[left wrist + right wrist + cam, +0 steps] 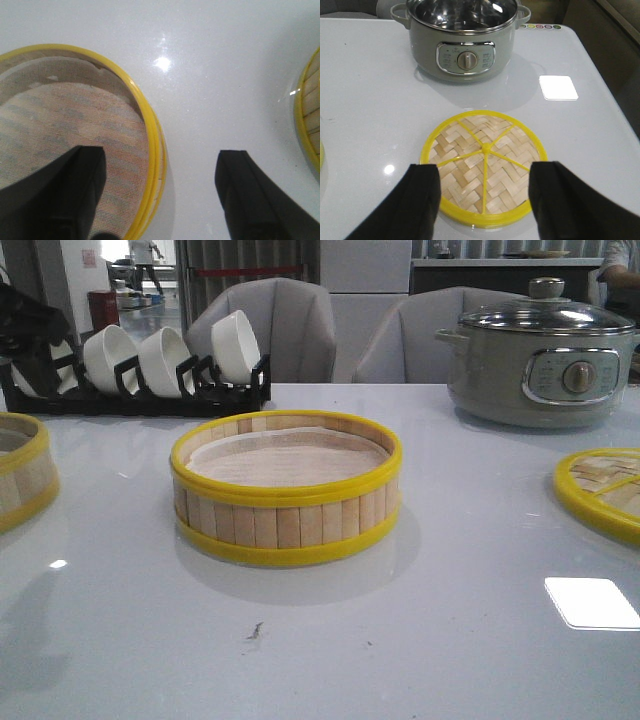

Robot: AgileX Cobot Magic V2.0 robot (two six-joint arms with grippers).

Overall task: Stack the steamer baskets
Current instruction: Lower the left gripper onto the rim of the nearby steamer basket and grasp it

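One steamer basket (286, 490) (pale slats, yellow rims, pale liner) stood in front of the bowl rack (135, 375); the second (22, 478) sat left of it. My left gripper (160, 185) was open above that second basket's rim; my right (485, 200) was open over the lid (484, 167).

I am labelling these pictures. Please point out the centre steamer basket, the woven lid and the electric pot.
centre steamer basket (285, 523): front view, on its slatted front wall.
woven lid (470, 145): right wrist view, on the woven surface.
electric pot (545, 365): front view, on its grey body.
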